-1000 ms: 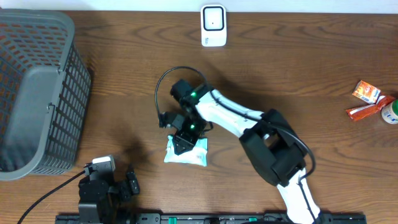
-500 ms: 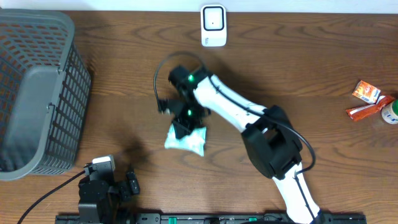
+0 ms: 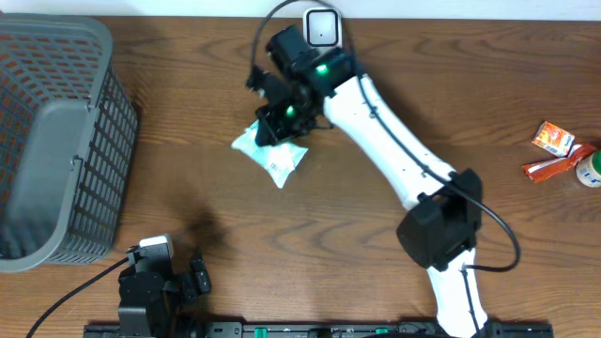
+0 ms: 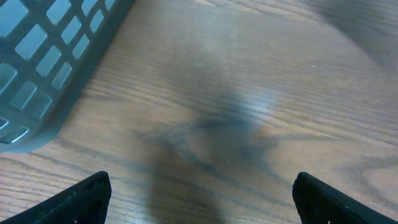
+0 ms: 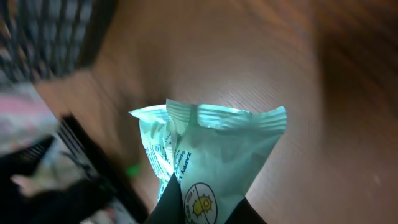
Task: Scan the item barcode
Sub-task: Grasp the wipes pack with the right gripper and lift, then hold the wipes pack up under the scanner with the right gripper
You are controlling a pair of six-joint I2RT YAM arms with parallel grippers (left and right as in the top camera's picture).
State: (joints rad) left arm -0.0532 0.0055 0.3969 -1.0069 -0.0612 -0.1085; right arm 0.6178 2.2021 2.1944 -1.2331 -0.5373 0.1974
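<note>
HIDDEN: pouch (image 3: 271, 154) barcode is not resolving in any view; right wrist view is cutting off the pouch's gripped end behind the dark fingertips (image 5: 166, 202) | RIGHT: arm is reaching far forward; right gripper (image 3: 274, 124) is clenching the pouch, which is projecting past its tips; scanner (image 3: 321, 38) is sitting near its wrist | LEFT: left gripper (image 4: 200, 194) is standing released over the table (image 4: 249, 93).
</note>
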